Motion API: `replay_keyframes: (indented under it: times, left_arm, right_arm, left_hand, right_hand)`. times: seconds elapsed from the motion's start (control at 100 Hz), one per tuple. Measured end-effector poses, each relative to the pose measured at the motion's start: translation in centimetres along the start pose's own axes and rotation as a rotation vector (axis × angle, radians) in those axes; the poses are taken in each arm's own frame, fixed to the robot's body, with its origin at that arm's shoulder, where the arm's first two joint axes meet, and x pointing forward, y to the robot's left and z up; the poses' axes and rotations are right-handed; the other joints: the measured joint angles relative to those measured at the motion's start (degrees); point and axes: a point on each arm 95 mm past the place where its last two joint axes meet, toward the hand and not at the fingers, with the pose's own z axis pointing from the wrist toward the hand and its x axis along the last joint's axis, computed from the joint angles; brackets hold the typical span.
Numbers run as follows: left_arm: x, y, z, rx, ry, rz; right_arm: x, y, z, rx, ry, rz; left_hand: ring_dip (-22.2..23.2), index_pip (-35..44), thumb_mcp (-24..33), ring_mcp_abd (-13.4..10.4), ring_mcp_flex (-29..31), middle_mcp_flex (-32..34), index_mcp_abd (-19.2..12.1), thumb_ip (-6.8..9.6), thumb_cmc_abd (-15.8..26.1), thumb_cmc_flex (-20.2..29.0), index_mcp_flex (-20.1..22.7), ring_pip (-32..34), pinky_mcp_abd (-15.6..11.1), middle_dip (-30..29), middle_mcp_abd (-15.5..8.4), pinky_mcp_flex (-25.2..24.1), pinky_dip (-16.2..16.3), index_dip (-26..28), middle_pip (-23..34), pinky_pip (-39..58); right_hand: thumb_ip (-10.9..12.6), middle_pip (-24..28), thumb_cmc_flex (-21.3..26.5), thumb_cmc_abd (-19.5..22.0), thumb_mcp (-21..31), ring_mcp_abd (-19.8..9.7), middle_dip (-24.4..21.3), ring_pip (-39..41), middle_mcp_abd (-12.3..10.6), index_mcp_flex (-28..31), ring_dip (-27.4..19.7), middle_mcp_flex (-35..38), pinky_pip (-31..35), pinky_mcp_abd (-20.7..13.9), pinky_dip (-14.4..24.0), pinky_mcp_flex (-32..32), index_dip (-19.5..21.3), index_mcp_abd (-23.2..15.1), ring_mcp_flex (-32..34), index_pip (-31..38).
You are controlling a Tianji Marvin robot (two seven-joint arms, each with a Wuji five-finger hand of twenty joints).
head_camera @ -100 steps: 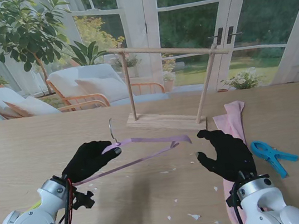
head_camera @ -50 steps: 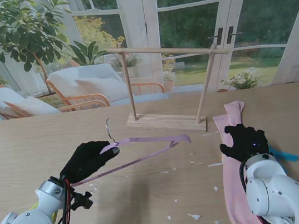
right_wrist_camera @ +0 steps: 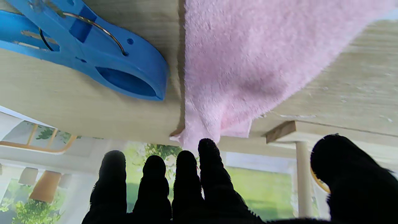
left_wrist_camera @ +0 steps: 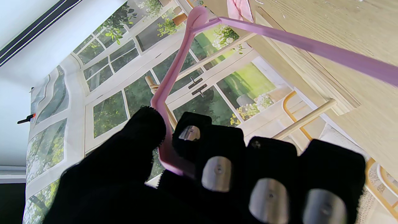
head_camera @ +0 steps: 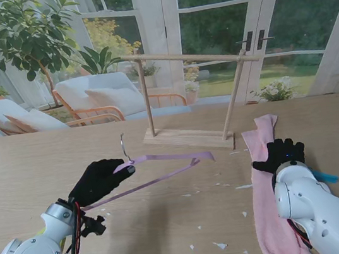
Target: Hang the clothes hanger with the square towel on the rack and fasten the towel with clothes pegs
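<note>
My left hand (head_camera: 101, 180) is shut on the pink clothes hanger (head_camera: 163, 169), held off the table with its metal hook (head_camera: 123, 148) pointing up; the left wrist view shows the hanger (left_wrist_camera: 174, 84) pinched between thumb and fingers. The wooden rack (head_camera: 194, 98) stands farther from me at the table's middle. A pink towel (head_camera: 267, 182) lies stretched out on the right. My right hand (head_camera: 280, 154) hovers open over the towel, fingers straight and thumb apart, as seen in the right wrist view (right_wrist_camera: 199, 186). A blue clothes peg (right_wrist_camera: 90, 59) lies beside the towel (right_wrist_camera: 255, 68); its tip (head_camera: 325, 175) peeks out past my right forearm.
The rack's base (head_camera: 187, 138) sits between the hanger and the towel's far end. Small white scraps (head_camera: 220, 245) are scattered on the wooden table (head_camera: 35, 166) nearer to me. Glass doors and garden chairs lie beyond the table's far edge.
My right hand swung from the table's middle to the right and away from me, coming over the towel and covering most of the peg. The left hand and hanger barely moved.
</note>
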Motion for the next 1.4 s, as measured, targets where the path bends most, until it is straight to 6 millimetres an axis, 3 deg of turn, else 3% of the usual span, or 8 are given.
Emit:
replay_keyframes:
  times: [0.17, 0.57, 0.85, 0.99, 1.06, 1.1, 1.28, 1.4]
  left_arm:
    - [-0.1, 0.0, 0.0, -0.001, -0.008, 0.005]
    - [-0.2, 0.1, 0.0, -0.001, -0.016, 0.006]
    - [-0.3, 0.3, 0.1, 0.003, -0.019, 0.004]
    - [-0.3, 0.2, 0.2, 0.010, -0.018, 0.001]
    - [-0.3, 0.2, 0.2, 0.013, -0.017, -0.002]
    - [-0.2, 0.2, 0.2, 0.013, -0.017, -0.004]
    - [-0.2, 0.2, 0.2, 0.015, -0.016, -0.011]
    - [-0.3, 0.1, 0.2, 0.015, -0.016, -0.013]
  right_arm:
    - [-0.3, -1.0, 1.1, 0.017, -0.029, -0.016]
    - [0.7, -2.3, 2.2, 0.095, -0.007, -0.064]
    - [1.5, -2.4, 2.6, 0.062, 0.019, -0.087]
    - [1.6, -2.4, 2.9, 0.043, 0.027, -0.010]
    - [1.7, -2.2, 2.9, 0.050, 0.027, 0.007]
    - [1.7, -2.1, 2.9, 0.053, 0.028, 0.021]
    - [2.0, -1.5, 2.0, 0.042, 0.053, 0.077]
    - [2.2, -0.6, 0.8, 0.001, 0.081, 0.112]
  left_hand:
    - [0.0, 0.0, 0.0, 0.0, 0.0, 0.0, 0.0, 0.00, 0.0, 0.0, 0.0, 0.0, 0.0, 0.0, 0.0, 0.0, 0.2, 0.0, 0.0, 0.0]
    - [0.0, 0.0, 0.0, 0.0, 0.0, 0.0, 0.0, 0.00, 0.0, 0.0, 0.1, 0.0, 0.0, 0.0, 0.0, 0.0, 0.3, 0.0, -0.1, 0.0]
    - [0.0, 0.0, 0.0, 0.0, 0.0, 0.2, 0.0, 0.00, 0.0, 0.0, 0.4, 0.0, 0.0, 0.0, 0.1, 0.0, 0.4, 0.1, -0.1, 0.0]
    - [0.0, 0.0, 0.0, 0.1, 0.0, 0.4, 0.0, 0.00, 0.0, 0.0, 0.6, 0.0, 0.0, 0.0, 0.1, 0.0, 0.4, 0.3, -0.1, 0.0]
    - [0.0, 0.0, 0.0, 0.1, 0.0, 0.4, 0.0, 0.00, 0.0, 0.0, 0.6, 0.0, 0.0, 0.0, 0.1, 0.0, 0.4, 0.3, -0.1, 0.0]
    - [0.0, 0.0, 0.0, 0.1, 0.0, 0.4, 0.0, 0.00, 0.0, 0.0, 0.6, 0.0, 0.0, 0.0, 0.1, 0.0, 0.4, 0.3, -0.1, 0.0]
    - [0.0, 0.0, 0.0, 0.1, 0.0, 0.4, 0.0, 0.00, 0.0, 0.0, 0.6, 0.0, 0.1, 0.0, 0.1, 0.0, 0.4, 0.3, -0.1, 0.0]
    - [0.0, 0.0, 0.0, 0.1, 0.0, 0.4, 0.0, 0.00, 0.0, 0.0, 0.6, 0.0, 0.1, 0.0, 0.1, 0.0, 0.4, 0.3, -0.1, 0.0]
  right_hand:
    - [-1.1, -6.4, -2.3, -0.1, 0.8, 0.0, -2.4, -2.9, 1.4, -1.7, -0.5, -0.6, -1.9, 0.0, 0.0, -0.7, -1.9, 1.8, -0.6, -2.4]
    - [-2.3, -5.1, -4.9, -3.5, 2.5, 0.0, -1.4, -3.0, 2.6, -0.2, -0.5, -0.6, -2.9, -0.1, 0.0, -0.8, -3.3, 3.2, -0.6, 0.1]
    - [-2.4, 7.8, 15.7, -14.5, 3.3, -0.5, 3.9, 2.3, 0.4, 3.7, 0.1, -0.5, -3.4, -0.7, 0.0, 0.8, 7.1, 3.4, -0.6, 15.1]
    - [-2.6, 17.5, 20.0, -20.4, 21.3, -0.6, 7.2, 7.0, -0.9, 11.3, 0.1, -0.5, -3.1, -0.7, 0.0, 1.5, 9.3, 2.3, -0.6, 23.3]
    - [-8.1, 21.1, 25.5, -23.6, 23.7, -0.6, 8.6, 9.5, -1.5, 14.9, 0.4, 1.0, -2.7, -0.7, 0.0, 2.1, 5.2, -3.2, -0.6, 34.1]
    - [-8.2, 21.6, 27.3, -24.2, 24.2, -0.6, 8.7, 10.7, -1.8, 17.9, 0.7, 2.5, -2.6, -0.8, 0.0, 2.4, 3.8, -7.1, -0.6, 37.8]
    - [-8.2, 21.9, 28.3, -24.4, 24.7, -0.6, 8.7, 12.7, -1.9, 22.8, 1.8, 6.2, -1.7, -0.8, 0.0, 4.2, 1.6, -11.4, 1.8, 41.0]
    - [-8.2, 21.6, 28.3, -24.3, 24.7, 0.2, 8.9, 15.7, -1.8, 22.1, 3.6, 9.2, 2.9, -0.7, 0.0, 7.5, 5.1, -11.5, 6.0, 42.1]
